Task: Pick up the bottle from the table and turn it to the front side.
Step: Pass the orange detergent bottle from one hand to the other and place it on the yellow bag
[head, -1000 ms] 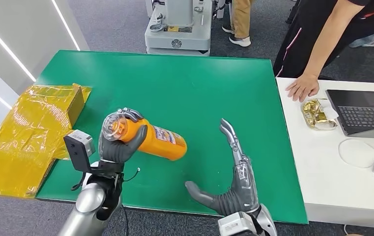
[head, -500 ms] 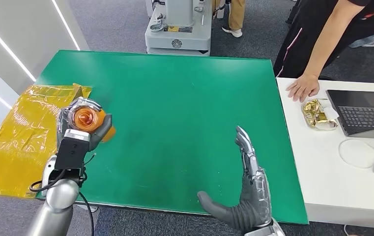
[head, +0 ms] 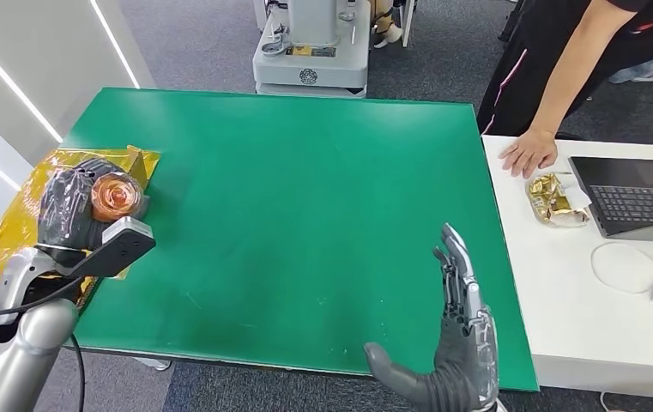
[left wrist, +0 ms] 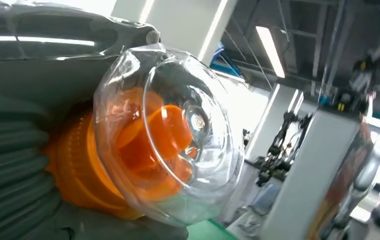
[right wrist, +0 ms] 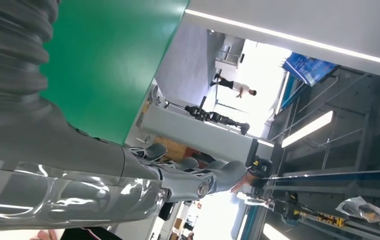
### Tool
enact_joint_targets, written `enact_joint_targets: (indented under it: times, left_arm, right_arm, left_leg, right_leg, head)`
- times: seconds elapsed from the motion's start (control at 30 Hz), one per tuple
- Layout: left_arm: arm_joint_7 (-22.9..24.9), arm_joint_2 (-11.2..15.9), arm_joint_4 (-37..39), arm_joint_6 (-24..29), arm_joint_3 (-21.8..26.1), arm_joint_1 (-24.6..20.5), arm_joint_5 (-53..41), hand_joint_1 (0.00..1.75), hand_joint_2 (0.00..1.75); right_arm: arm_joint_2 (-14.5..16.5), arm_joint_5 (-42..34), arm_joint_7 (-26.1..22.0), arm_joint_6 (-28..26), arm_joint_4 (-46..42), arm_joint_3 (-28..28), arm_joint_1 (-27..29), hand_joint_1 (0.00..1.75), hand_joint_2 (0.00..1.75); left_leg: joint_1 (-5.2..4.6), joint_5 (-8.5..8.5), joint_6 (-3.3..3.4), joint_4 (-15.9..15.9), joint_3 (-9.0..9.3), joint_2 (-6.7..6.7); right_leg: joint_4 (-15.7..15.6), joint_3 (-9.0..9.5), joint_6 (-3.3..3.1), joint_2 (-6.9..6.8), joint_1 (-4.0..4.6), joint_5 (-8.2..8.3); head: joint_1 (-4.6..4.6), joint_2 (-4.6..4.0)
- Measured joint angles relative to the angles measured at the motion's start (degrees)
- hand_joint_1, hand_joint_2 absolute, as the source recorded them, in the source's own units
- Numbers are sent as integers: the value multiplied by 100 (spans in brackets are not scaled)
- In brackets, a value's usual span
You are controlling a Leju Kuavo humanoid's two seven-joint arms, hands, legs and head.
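Head view: left hand (head: 69, 210) grips the orange spray bottle (head: 117, 197) off the green table's (head: 305, 189) left edge, over yellow wrapping (head: 14, 249); right hand (head: 460, 343) spread, empty. Left wrist view: clear domed cap (left wrist: 178, 135) looks slick and brittle; the stiff body is the safer hold.

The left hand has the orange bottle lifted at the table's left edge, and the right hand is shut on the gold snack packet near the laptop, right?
Not quite. The left hand does hold the orange bottle up at the green table's left edge, but in the head view the right hand is open and holds nothing. The gold snack packet lies untouched beside the laptop.
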Motion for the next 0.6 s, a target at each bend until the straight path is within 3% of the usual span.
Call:
enact_joint_targets:
  times: [0.3,0.6]
  left_arm:
    - [-270,1021,944,-1684,-834,-801,-807,175,175]
    - [-712,1286,2642,-2292,-2038,-1884,-1443,175,175]
  right_arm:
    - [1,-80,-69,192,-79,-43,26,0,175]
    - [13,-165,-101,347,-79,-52,-11,0,175]
  left_leg:
    - [0,0,-1,0,2,10]
    - [0,0,-1,0,2,13]
  right_leg:
    - [0,-2,-2,11,0,2]
    - [1,-1,-1,14,0,3]
  head:
    - [1,0]
    - [2,0]
